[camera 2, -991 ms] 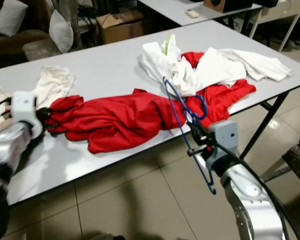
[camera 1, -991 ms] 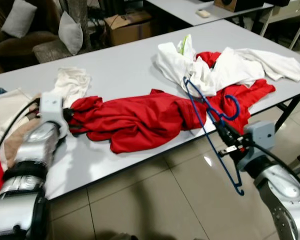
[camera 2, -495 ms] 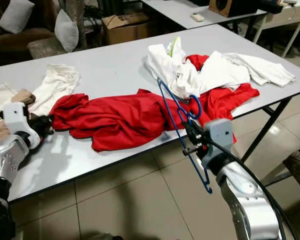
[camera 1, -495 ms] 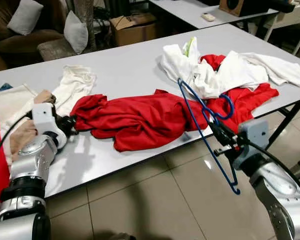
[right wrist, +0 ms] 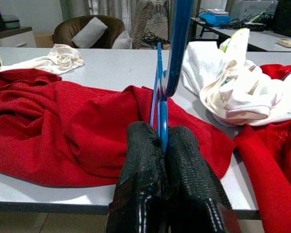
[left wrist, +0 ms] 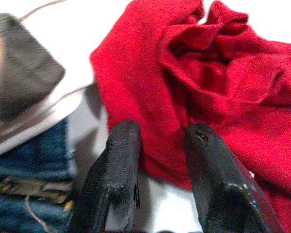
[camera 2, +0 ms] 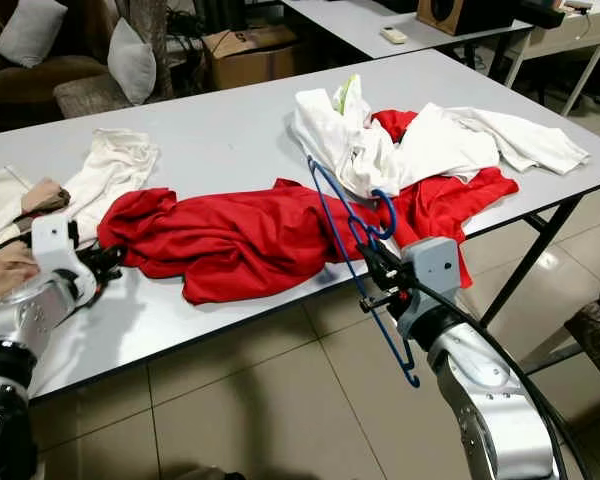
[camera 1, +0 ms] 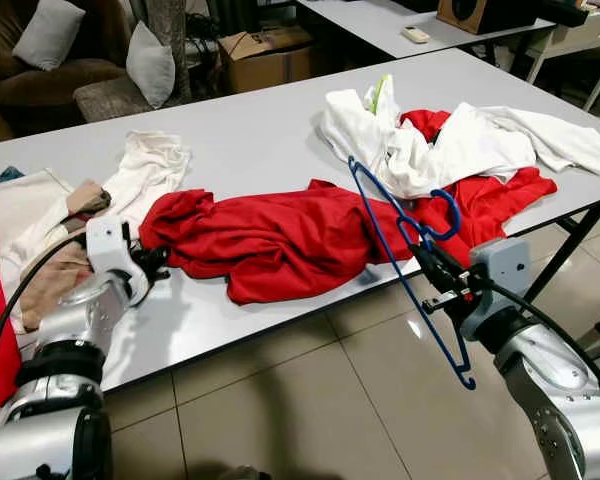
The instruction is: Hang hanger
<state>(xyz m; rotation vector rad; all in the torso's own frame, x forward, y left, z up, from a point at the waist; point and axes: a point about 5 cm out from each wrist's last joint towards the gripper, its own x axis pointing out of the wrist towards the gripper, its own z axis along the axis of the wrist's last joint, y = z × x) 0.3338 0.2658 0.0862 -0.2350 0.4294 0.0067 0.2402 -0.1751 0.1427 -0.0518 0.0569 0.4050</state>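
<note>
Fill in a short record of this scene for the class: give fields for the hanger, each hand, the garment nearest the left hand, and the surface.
hanger: blue hanger, held tilted over the table's near edge
right hand: right hand, fingers shut on the hanger's wire
left hand: left hand, fingers open at the end of the red garment, holding nothing
garment: red garment, crumpled along the table's near side
other clothes: white clothes heaped farther back
surface: grey table

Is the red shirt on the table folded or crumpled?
Crumpled. The red shirt lies bunched in loose folds across the table, not folded flat.
</note>
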